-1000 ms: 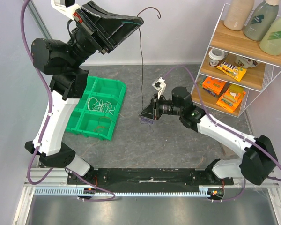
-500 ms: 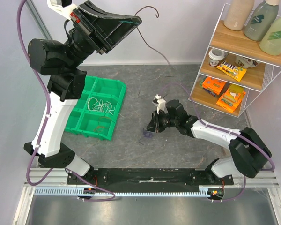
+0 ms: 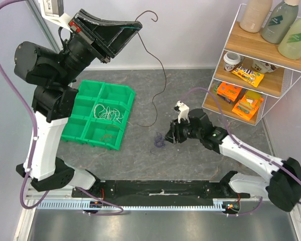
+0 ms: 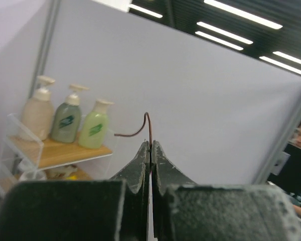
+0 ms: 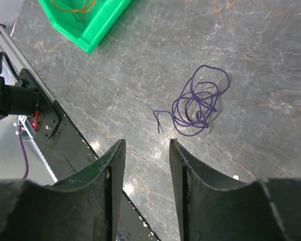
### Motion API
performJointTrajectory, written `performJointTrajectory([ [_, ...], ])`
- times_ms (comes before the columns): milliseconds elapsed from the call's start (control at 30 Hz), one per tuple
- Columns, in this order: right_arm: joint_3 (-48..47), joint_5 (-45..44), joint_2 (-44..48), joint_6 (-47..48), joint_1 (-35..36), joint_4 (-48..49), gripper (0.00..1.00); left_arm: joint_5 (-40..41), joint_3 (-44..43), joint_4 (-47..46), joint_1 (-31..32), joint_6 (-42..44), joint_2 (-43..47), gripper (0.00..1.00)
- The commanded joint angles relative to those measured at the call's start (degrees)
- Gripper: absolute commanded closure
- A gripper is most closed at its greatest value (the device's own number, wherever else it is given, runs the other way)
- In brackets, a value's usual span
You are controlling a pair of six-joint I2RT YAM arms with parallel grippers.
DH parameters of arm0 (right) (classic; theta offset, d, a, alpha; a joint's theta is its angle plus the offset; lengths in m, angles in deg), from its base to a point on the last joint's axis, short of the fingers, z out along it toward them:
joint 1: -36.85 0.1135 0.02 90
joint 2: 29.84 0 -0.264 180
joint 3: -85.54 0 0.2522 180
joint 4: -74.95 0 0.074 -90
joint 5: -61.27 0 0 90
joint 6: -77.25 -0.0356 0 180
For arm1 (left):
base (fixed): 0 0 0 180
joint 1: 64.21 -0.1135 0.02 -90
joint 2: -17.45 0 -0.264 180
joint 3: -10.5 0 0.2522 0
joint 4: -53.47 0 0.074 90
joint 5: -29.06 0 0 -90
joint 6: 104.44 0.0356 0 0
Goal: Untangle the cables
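left claw (image 3: 137, 25) pinches the dark wire (image 3: 163, 75), which hangs steeply from the top middle down to mid-worktop (image 3: 135, 163). right claw (image 3: 172, 134) gapes empty beside the purple coil (image 5: 195, 103).

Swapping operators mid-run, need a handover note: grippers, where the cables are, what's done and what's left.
Left gripper: raised high, shut on the dark cable, which hangs down toward the table.
Right gripper: open, low beside the purple cable, not touching it.
Green bin: white cables in one compartment, orange cable in another.
Done: dark cable looks free of the purple.
Left: likely bin both.
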Motion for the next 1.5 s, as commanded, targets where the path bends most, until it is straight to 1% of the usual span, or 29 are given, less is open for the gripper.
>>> performJointTrajectory([
  [0, -1.18, -4.71, 6.38, 1.37, -0.37, -7.38, 0.51, 13.63, -0.54, 16.38, -0.11, 16.44, 3.89, 0.98],
  [100, -0.04, -6.73, 10.42, 1.02, -0.55, -10.11, 0.49, 21.72, 0.16, 21.66, -0.11, 23.65, 5.04, 0.98],
  [200, 0.49, -7.61, 13.5, 0.67, -0.64, -12.22, 0.48, 29.01, 3.75, 22.64, -0.2, 29.72, 6.27, 0.98],
  [300, -0.29, -8.49, 15.71, 0.67, -0.64, -13.8, 0.47, 39.02, 7.88, 20.72, -0.64, 31.84, 6.36, 0.98],
  [400, -1.17, -9.37, 16.5, 1.01, -0.72, -15.38, 0.46, 44.05, 13.07, 14.66, -1.86, 34.04, 5.66, 0.98],
  [467, -1.61, -9.46, 16.85, 1.02, -0.72, -16.09, 0.46, 44.33, 15.36, 11.49, -4.58, 33.26, 5.05, 0.98],
  [533, -1.88, -9.72, 17.38, 1.02, -0.72, -16.88, 0.46, 43.81, 17.38, 9.47, -8.35, 29.93, 4.52, 0.98],
  [667, -2.05, -10.86, 19.66, 1.1, -0.72, -18.63, 0.46, 38.72, 21.77, 7.53, -17.76, 17.63, 3.2, 0.98],
  [800, -2.23, -12.27, 22.3, 1.37, -0.81, -20.65, 0.46, 37.74, 26.08, 2.96, -22.43, 14.45, 0.57, 0.98],
  [900, -2.23, -13.15, 23.53, 1.46, -0.81, -21.97, 0.45, 33.18, 26.53, 1.46, -26.03, 12.25, -2.94, 0.98],
  [967, -2.23, -13.59, 24.23, 1.46, -0.81, -22.5, 0.45, 31.68, 25.83, 2.77, -27.53, 10.67, -4.97, 0.98],
  [1100, -2.14, -14.29, 25.2, 1.46, -0.81, -23.21, 0.45, 31.67, 28.37, 2.51, -28.68, 8.3, -5.42, 0.98],
  [1367, -2.23, -15.35, 23.27, 2.33, -0.81, -22.42, 0.44, 32.81, 39.0, 1.37, -28.94, 6.97, -0.5, 0.98],
  [1467, -2.41, -15.0, 22.39, 2.6, -0.81, -21.8, 0.43, 33.69, 41.2, 2.77, -29.2, 7.32, -0.14, 0.98],
])
